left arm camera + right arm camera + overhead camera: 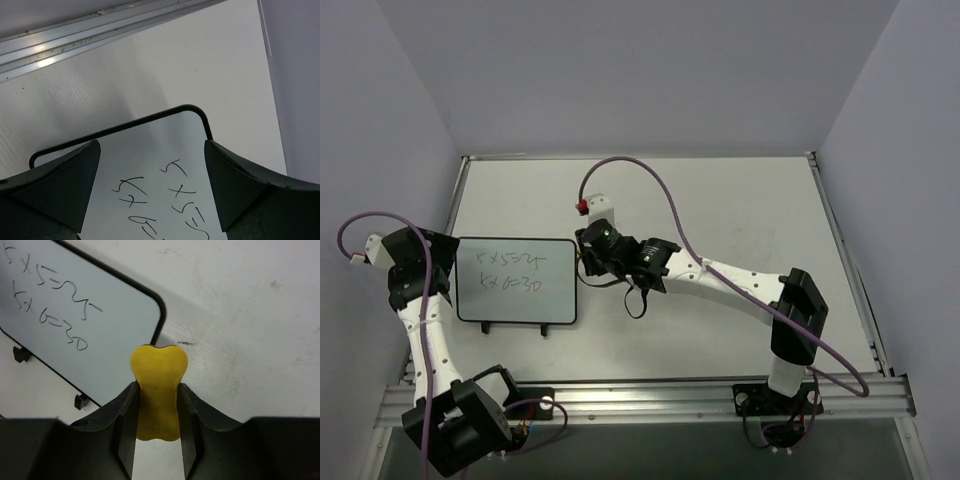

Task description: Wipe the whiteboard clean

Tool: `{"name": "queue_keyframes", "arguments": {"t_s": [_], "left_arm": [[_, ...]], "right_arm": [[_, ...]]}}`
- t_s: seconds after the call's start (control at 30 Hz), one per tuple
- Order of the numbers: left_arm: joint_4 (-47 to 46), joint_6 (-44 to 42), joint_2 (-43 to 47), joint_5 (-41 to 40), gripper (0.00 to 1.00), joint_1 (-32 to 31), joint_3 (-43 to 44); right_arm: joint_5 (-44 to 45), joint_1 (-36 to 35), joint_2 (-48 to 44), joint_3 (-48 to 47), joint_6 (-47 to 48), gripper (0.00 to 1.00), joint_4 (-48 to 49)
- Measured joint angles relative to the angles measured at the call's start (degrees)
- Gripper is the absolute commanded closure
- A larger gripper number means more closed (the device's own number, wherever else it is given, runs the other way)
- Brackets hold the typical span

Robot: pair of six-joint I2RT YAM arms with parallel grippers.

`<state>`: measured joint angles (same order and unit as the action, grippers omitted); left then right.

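The whiteboard [516, 280] lies flat on the left part of the table [740, 200], long side running left-right, w/ its small black feet [486, 325] on the near edge. Writing [50, 295] covers approx. the far half of it. It is two lines of sums, readable in the right wrist view as 5x5=25 and 5x6=30, and also from the top cam.

The left gripper [151, 145] sits at the board's left end. Its jaws are spread wide w/ nothing gripped btwn them. Its own cam shows both fingers [60, 190] over the board's short edge, covering the surface either side; the picture's bottom edge cuts off part of the writing. Whether they touch the board can't be told. From above, the fingers are mostly hidden under the wrist housing.

The right gripper [157, 390] is just right of the board's far-right corner. It is clamped on a yellow block [159, 365], whose lobed end sticks out past the fingertips. The block's rear part is visible btwn the fingers. Its tip is just beside the board's black frame and overlaps it in the wrist view. Whether it rests on the table isn't clear. From the top cam the block is hidden under the gripper.

A purple cable [655, 185] loops from the right arm over the far part of the table to a red plug [583, 208]. An aluminium rail [75, 45] crosses the top of the left wrist view; its ends are cut off by the frame.
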<state>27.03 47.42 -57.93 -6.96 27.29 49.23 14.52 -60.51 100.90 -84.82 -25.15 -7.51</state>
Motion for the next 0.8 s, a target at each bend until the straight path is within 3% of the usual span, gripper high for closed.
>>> {"name": "queue_keyframes", "arguments": {"t_s": [0.2, 0.53, 0.8], "left_arm": [[-6.14, 3.02, 0.22, 2.56, 0.06, 3.89, -6.99], [-14.73, 7.56, 0.46, 2.51, 0.06, 4.26, -13.60], [-18.12, 9.42, -0.96, 2.56, 0.06, 7.08, -14.80]], "right_arm": [[2.86, -5.64, 4.15, -3.30, 3.13, 0.95, 0.52], [3.37, -7.78, 10.14, -3.74, 7.41, 0.95, 3.54], [5.77, -11.34, 14.53, -4.61, 9.88, 0.96, 5.40]]}}
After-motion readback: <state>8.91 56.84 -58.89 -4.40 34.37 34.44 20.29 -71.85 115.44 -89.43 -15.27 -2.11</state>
